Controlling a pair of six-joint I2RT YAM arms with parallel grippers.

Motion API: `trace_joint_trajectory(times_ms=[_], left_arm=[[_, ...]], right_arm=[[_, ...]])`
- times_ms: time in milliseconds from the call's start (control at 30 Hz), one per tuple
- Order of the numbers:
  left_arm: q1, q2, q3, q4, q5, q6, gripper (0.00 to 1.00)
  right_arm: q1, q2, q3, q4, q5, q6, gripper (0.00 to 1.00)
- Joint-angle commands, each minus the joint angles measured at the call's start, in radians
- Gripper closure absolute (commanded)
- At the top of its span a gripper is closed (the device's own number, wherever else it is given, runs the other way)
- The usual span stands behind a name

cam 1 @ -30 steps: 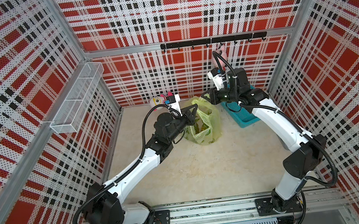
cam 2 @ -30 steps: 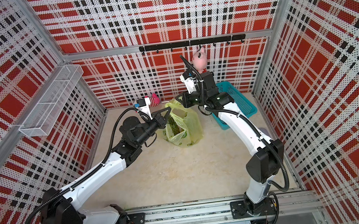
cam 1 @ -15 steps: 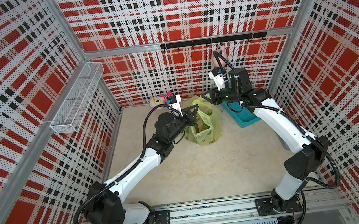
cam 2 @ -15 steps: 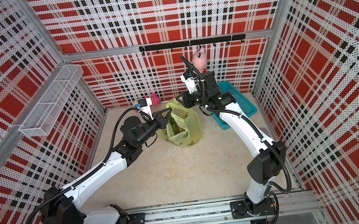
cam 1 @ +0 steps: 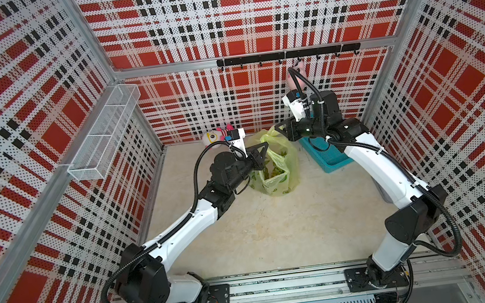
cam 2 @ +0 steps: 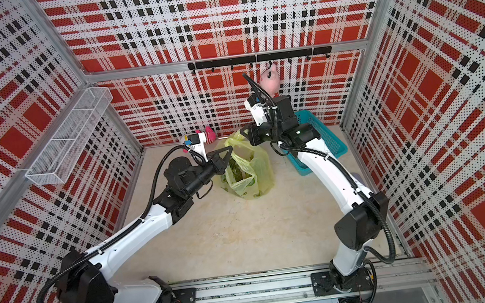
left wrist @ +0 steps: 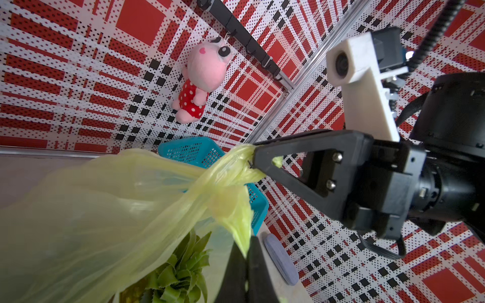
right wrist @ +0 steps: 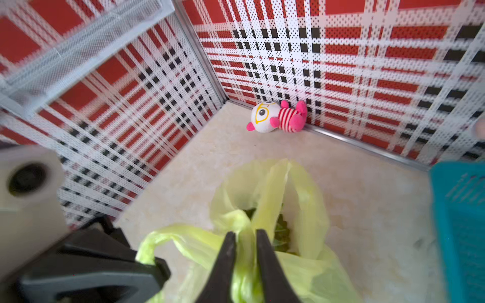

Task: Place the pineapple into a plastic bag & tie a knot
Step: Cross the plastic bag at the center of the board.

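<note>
The yellow-green plastic bag (cam 1: 280, 169) stands on the floor near the back wall, in both top views. The pineapple's green crown (left wrist: 181, 270) shows through the bag's mouth. My left gripper (left wrist: 246, 242) is shut on one handle at the bag's left side. My right gripper (right wrist: 246, 233) is shut on the other bunched handle, above the bag's back edge (cam 1: 277, 129). Between the two grippers the handles wrap round each other in a loose knot (left wrist: 223, 183). Most of the fruit's body is hidden by the bag.
A teal mesh basket (cam 1: 329, 161) sits right of the bag, under my right arm. A striped plush (right wrist: 278, 118) lies by the back wall. A pink plush (left wrist: 204, 76) hangs from the hook rail (cam 1: 286, 55). A wire shelf (cam 1: 105, 133) juts from the left wall. A grey-blue pad (left wrist: 280, 259) lies on the floor.
My right gripper's jaws have closed onto the bag handle. Both arms have stayed almost where they were.
</note>
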Motion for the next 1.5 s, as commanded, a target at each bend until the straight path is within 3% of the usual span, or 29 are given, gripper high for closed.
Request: trace_joint_trajectory(times_ms=[0, 233, 367, 567, 800, 933, 1100, 1233, 1467], left_arm=[[0.01, 0.008, 0.014, 0.009, 0.018, 0.017, 1.0], [0.011, 0.017, 0.023, 0.016, 0.0, 0.008, 1.0], [0.029, 0.03, 0.017, 0.014, -0.047, -0.034, 1.0], [0.034, 0.057, 0.04, 0.017, -0.032, -0.035, 1.0], [0.033, 0.061, 0.04, 0.026, -0.029, -0.037, 1.0], [0.033, 0.052, 0.03, 0.032, -0.032, -0.041, 1.0], [0.034, 0.034, 0.015, 0.032, -0.029, -0.045, 1.0], [0.034, 0.019, 0.005, 0.032, -0.023, -0.046, 1.0], [0.034, 0.011, 0.0, 0.028, 0.017, -0.039, 1.0]], right_arm=[[-0.003, -0.026, 0.036, -0.014, -0.002, -0.033, 1.0], [0.022, -0.055, -0.003, 0.007, -0.025, -0.03, 1.0], [0.075, -0.128, -0.113, 0.038, -0.002, -0.034, 1.0], [0.161, -0.22, -0.291, 0.088, 0.044, 0.0, 1.0], [0.259, -0.24, -0.463, 0.217, 0.152, 0.073, 0.98], [0.26, -0.233, -0.599, 0.408, 0.208, 0.141, 0.97], [0.239, -0.181, -0.648, 0.553, 0.326, 0.187, 0.94], [0.155, -0.136, -0.682, 0.732, 0.279, 0.277, 0.9], [0.122, -0.059, -0.585, 0.767, 0.2, 0.267, 0.88]])
